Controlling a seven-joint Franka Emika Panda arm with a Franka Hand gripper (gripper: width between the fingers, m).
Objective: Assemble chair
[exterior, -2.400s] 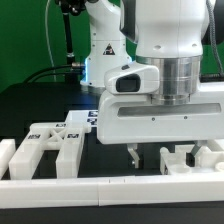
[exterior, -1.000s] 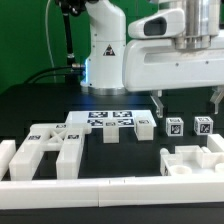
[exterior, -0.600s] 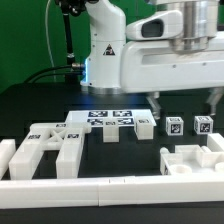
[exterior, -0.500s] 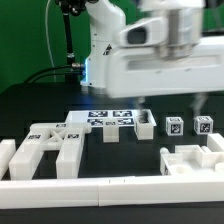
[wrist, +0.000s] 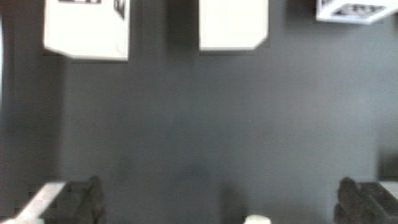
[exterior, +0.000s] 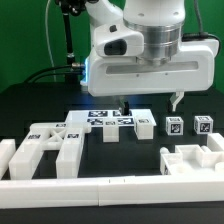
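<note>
My gripper (exterior: 148, 102) hangs open above the table, over the middle of the row of white chair parts, with nothing between its fingers. Below it stand two white blocks (exterior: 110, 133) (exterior: 145, 125), and two small tagged cube pieces (exterior: 174, 125) (exterior: 204, 124) sit toward the exterior view's right. A large forked frame part (exterior: 50, 145) lies at the front left and a blocky part (exterior: 190, 160) at the front right. In the wrist view the gripper (wrist: 221, 200) is spread wide over bare black table, with two white blocks (wrist: 86, 30) (wrist: 231, 25) and a tagged piece (wrist: 356, 10) farther off.
The marker board (exterior: 105, 116) lies flat behind the two blocks. A white border rail (exterior: 110, 190) runs along the front edge. The robot's base (exterior: 100, 45) and black cables stand at the back.
The gripper has risen and moved slightly toward the exterior view's left, from low by the blocky part at the front right to above the blocks by the marker board. It stays open. No part has moved.
</note>
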